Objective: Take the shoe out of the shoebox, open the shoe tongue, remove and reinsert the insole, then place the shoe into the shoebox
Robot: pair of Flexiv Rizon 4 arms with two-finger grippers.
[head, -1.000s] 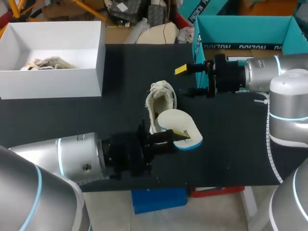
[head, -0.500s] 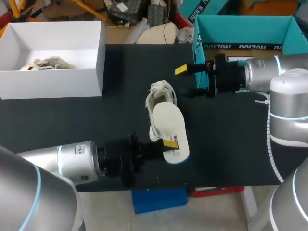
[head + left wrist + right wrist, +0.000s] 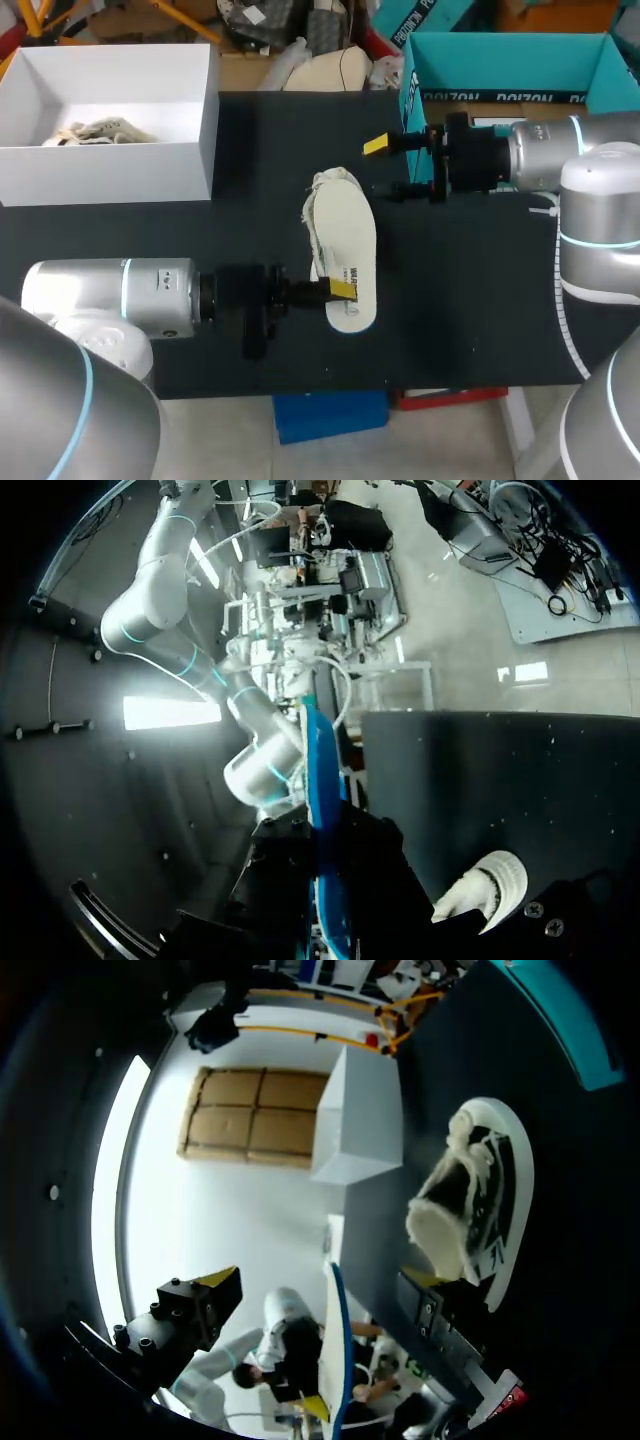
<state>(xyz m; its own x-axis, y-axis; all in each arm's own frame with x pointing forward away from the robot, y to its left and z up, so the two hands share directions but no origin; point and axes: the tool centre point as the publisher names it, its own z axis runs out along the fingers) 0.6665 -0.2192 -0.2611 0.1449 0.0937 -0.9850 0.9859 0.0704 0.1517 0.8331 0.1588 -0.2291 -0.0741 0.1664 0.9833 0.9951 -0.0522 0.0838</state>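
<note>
A white shoe stands upright in the middle of the black table; the right wrist view shows its sole and open collar. Over it, a white insole with a blue edge is held lengthwise. My left gripper is shut on the insole's near end. In the left wrist view the insole stands edge-on between my fingers, with the shoe beside it. My right gripper hangs open just right of the shoe's far end, touching nothing. The white shoebox stands at the back left.
The other shoe lies inside the shoebox. A teal open box stands at the back right, behind my right arm. Bare black table lies left of the shoe and along the front right.
My left arm drew back to the left and turned the insole from slanting off to the shoe's right until it lies lengthwise over the shoe. The right arm stayed still.
</note>
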